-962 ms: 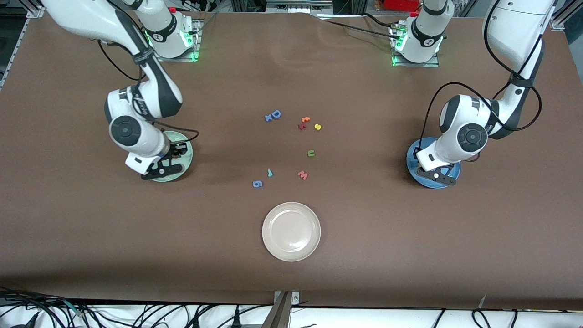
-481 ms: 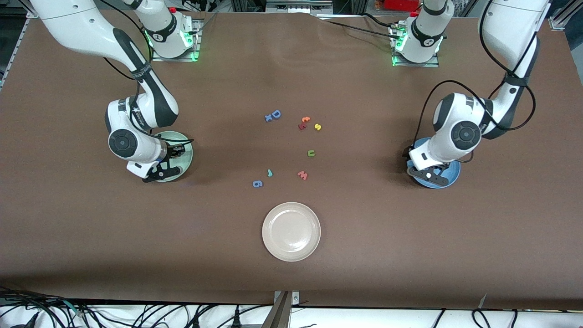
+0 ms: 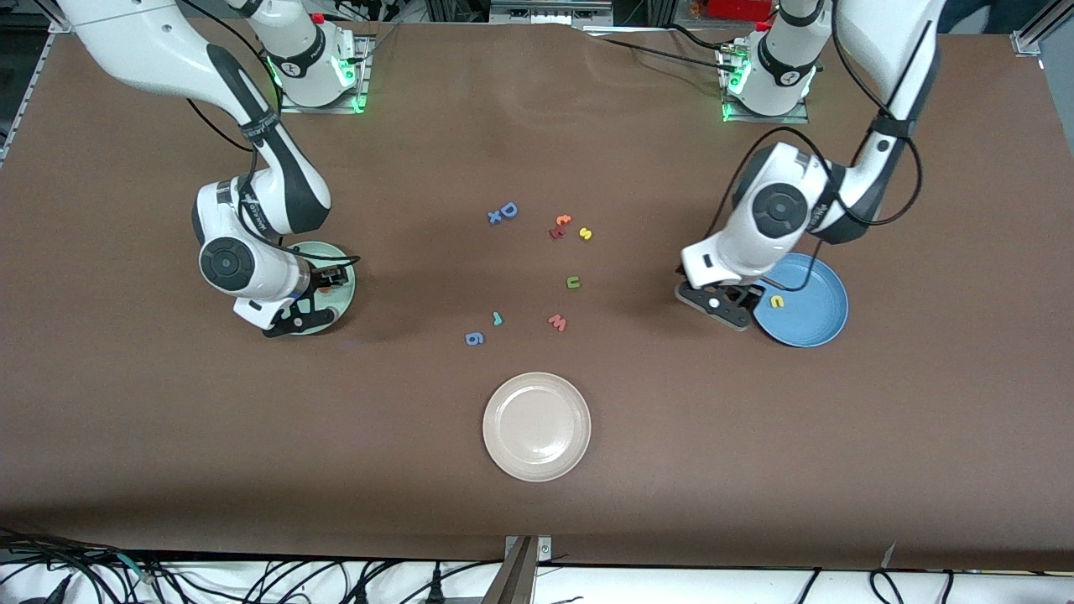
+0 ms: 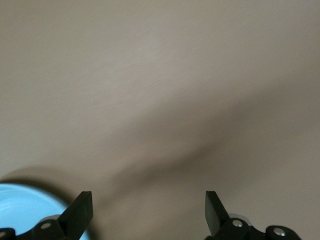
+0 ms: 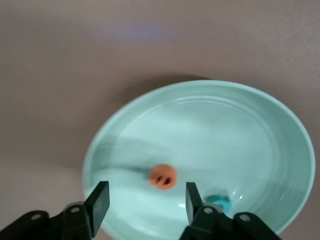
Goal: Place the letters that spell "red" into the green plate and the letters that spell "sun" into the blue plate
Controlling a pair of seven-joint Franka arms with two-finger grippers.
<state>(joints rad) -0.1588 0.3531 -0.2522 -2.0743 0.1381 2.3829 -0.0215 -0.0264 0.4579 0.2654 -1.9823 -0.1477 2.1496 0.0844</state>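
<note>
My right gripper (image 3: 300, 312) hangs low over the green plate (image 3: 345, 288), open and holding nothing (image 5: 146, 202). On that plate (image 5: 225, 135) lie the orange "e" (image 5: 163, 176) and the teal "d" (image 5: 218, 201). My left gripper (image 3: 722, 304) is open and empty (image 4: 148, 207) over bare table just beside the blue plate (image 3: 810, 323), toward the table's middle. The yellow "n" (image 3: 777, 299) lies in that plate. On the table's middle rest the yellow "s" (image 3: 586, 234), olive "u" (image 3: 573, 283) and teal "r" (image 3: 497, 318).
Other letters lie among them: blue "D" (image 3: 508, 210), orange "t" (image 3: 562, 221), salmon "w" (image 3: 558, 322) and blue "g" (image 3: 474, 338). A cream-white plate (image 3: 537, 426) sits nearer the front camera than the letters.
My left gripper opened, left the yellow "n" in the blue plate and swung off it toward the table's middle. My right gripper opened over the green plate.
</note>
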